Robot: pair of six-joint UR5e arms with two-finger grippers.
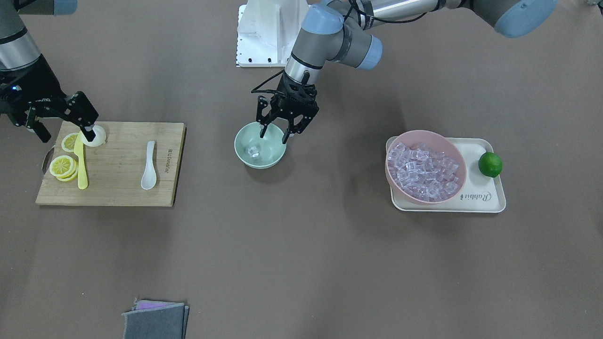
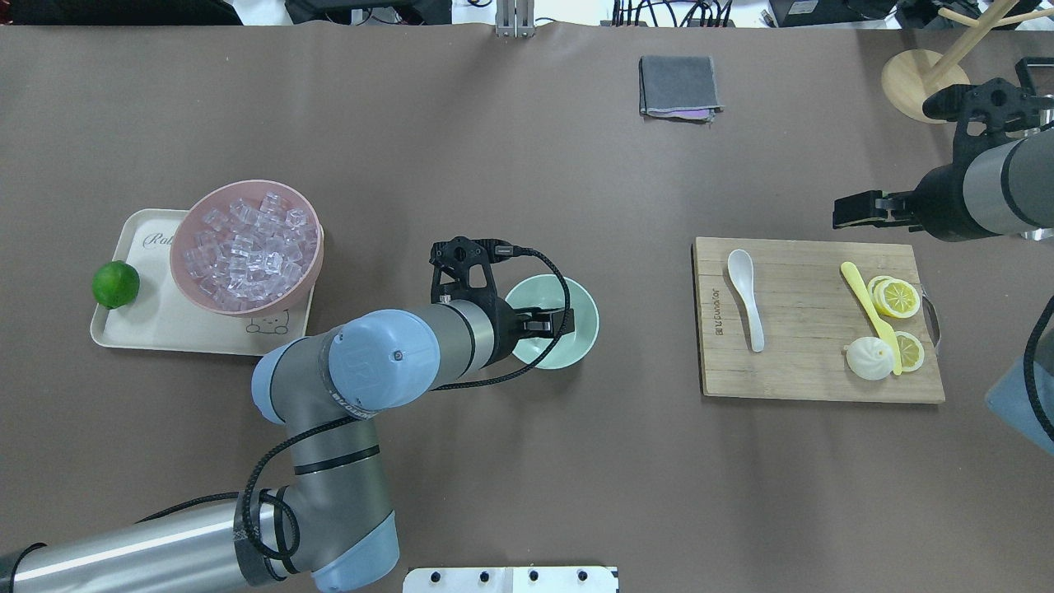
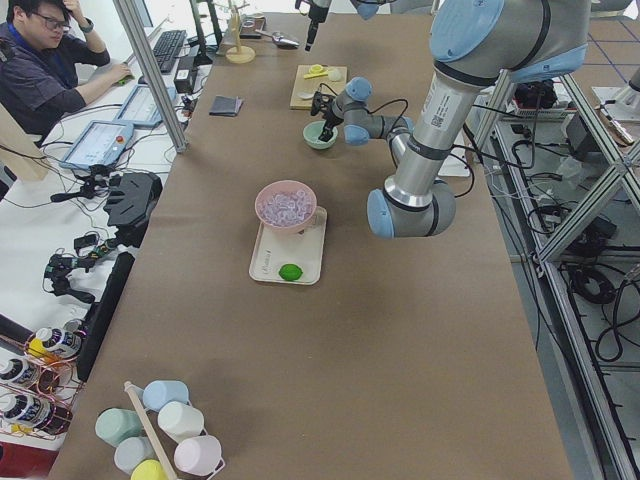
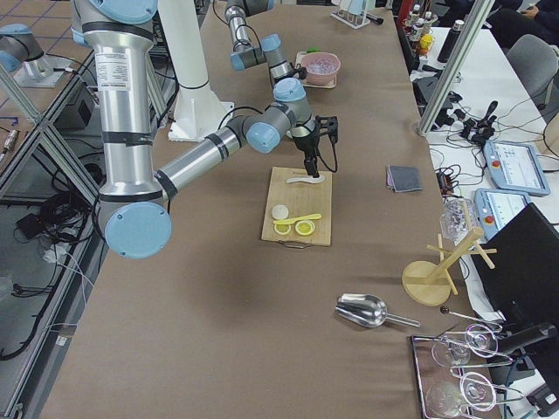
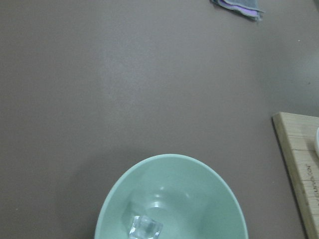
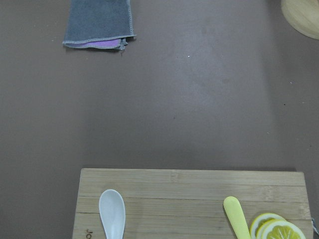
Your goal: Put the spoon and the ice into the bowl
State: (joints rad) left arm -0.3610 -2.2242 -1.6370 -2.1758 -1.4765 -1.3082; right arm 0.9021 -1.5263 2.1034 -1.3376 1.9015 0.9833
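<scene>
The pale mint-green bowl [image 1: 260, 164] stands mid-table; it also shows in the overhead view [image 2: 579, 303] and the left wrist view [image 5: 192, 186]. One clear ice cube [image 1: 253, 150] lies in its bottom, also seen in the left wrist view [image 5: 144, 228]. My left gripper [image 1: 273, 138] hovers open and empty just over the bowl's far rim. The white spoon [image 1: 149, 165] lies on the wooden cutting board [image 1: 118, 188], also in the overhead view [image 2: 745, 298] and the right wrist view [image 6: 113, 214]. My right gripper [image 1: 63, 129] is open and empty above the board's far corner, apart from the spoon.
A pink bowl [image 1: 459, 162] full of ice cubes stands on a cream tray [image 1: 490, 200] with a lime [image 1: 490, 164]. On the board lie a yellow knife [image 1: 81, 165], lemon slices [image 1: 62, 165] and a white bun [image 1: 98, 136]. A folded grey cloth [image 1: 155, 320] lies at the operators' edge.
</scene>
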